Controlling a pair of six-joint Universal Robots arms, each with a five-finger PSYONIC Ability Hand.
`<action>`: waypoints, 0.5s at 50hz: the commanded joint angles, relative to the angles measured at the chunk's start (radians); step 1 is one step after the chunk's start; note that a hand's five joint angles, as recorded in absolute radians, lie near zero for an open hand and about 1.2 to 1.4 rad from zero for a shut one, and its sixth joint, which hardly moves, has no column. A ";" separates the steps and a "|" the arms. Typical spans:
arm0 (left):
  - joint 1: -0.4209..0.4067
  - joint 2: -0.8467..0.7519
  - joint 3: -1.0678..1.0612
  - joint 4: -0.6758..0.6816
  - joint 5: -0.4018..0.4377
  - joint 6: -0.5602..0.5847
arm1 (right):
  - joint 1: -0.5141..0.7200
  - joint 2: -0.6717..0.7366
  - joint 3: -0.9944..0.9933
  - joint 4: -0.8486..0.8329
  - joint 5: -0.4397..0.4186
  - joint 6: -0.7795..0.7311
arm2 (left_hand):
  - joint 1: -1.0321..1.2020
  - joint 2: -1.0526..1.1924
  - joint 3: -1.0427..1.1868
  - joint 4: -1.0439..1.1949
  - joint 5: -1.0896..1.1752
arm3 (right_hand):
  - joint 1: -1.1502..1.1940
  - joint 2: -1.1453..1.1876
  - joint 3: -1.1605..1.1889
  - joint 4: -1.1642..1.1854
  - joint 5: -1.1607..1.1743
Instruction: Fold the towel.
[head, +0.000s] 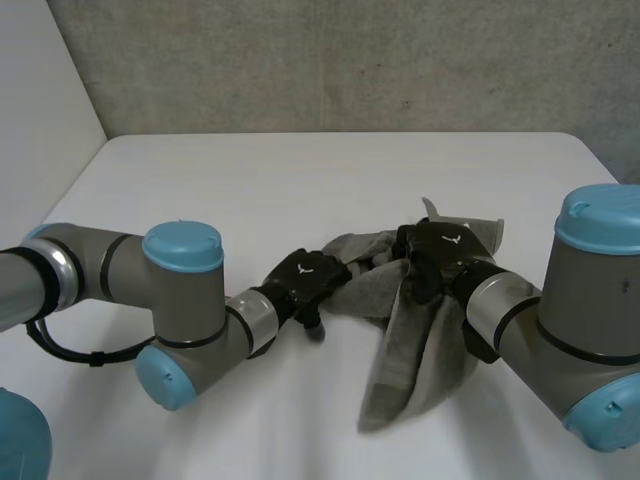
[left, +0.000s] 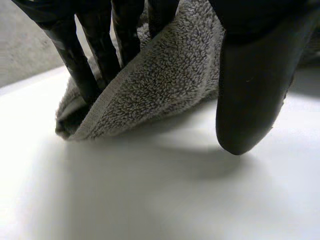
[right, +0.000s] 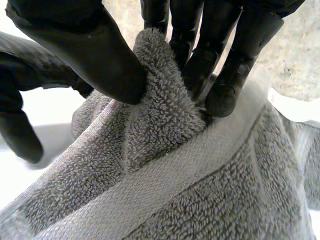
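Observation:
A grey terry towel (head: 420, 350) hangs crumpled from my right hand over the white table (head: 300, 180), right of the middle. My right hand (head: 440, 250) holds its upper part. In the right wrist view its thumb (right: 100, 55) and fingers (right: 225, 75) pinch a raised fold of the towel (right: 165, 115) beside the woven band. My left hand (head: 305, 278) is at the towel's left end. There a folded edge of the towel (left: 165, 85) stands between its straight fingers (left: 75, 60) and its thumb (left: 250, 100), and the thumb hangs just in front of the cloth.
A grey wall runs along the table's far edge. My two forearms come in low from both sides. Bare table surface stretches behind the towel and to the left.

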 joint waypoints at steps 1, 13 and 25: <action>-0.020 0.008 0.030 0.033 -0.031 -0.031 | -0.005 -0.078 0.038 0.025 -0.033 -0.016 | 0.187 0.186 0.186 0.189 0.189 | 0.065 0.116 0.112 0.063 0.072; -0.017 0.094 0.030 0.034 -0.028 -0.034 | -0.207 -0.253 0.111 0.160 -0.232 -0.173 | 0.780 0.779 0.780 0.782 0.783 | 0.065 0.116 0.112 0.063 0.072; 0.006 0.135 0.281 0.060 -0.054 -0.028 | -0.206 -0.101 -0.207 0.145 -0.306 -0.191 | 0.780 0.779 0.780 0.782 0.783 | 0.065 0.116 0.112 0.063 0.072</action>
